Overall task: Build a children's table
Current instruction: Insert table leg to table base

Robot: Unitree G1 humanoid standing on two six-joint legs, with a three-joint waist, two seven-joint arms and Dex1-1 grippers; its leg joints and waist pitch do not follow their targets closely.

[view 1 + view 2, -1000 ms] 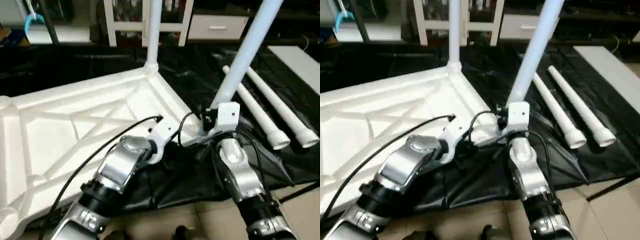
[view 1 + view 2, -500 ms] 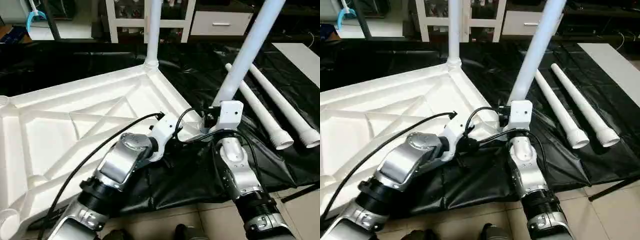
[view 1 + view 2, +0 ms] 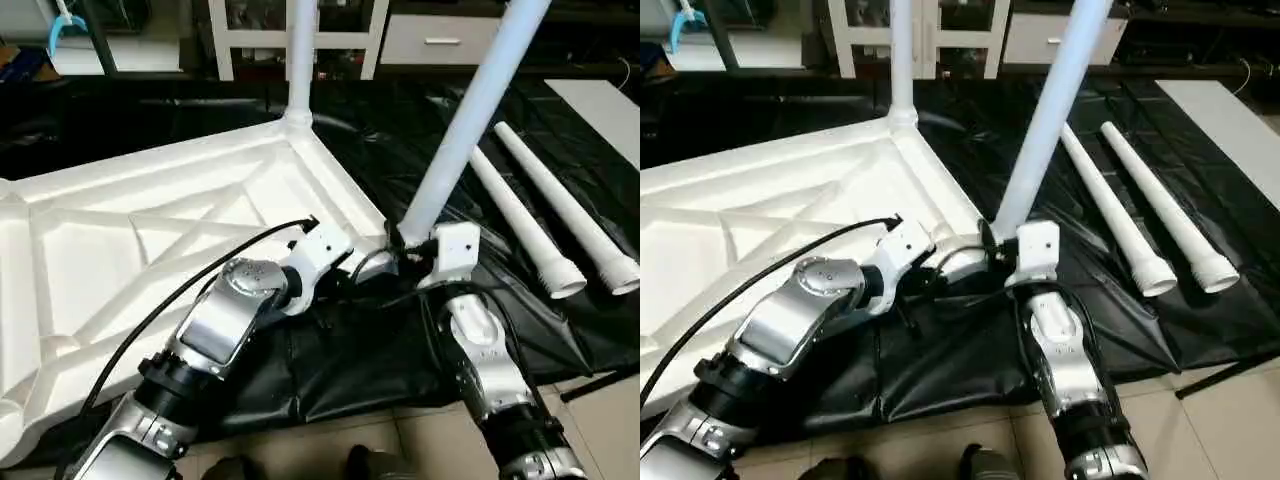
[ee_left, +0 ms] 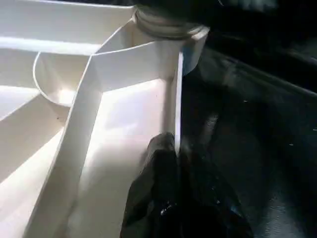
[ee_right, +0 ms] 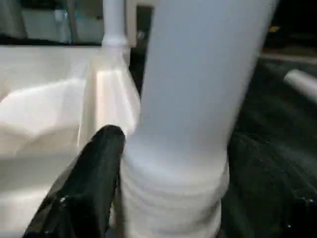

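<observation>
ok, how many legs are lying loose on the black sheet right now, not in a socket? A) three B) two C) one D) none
B: two loose legs lie side by side on the black sheet to the robot's right, while one leg stands in the far corner of the tabletop and another leg leans up from the near corner.

We see our right gripper at the base of a leaning leg. Two loose legs lie beside it on black sheeting.
</observation>
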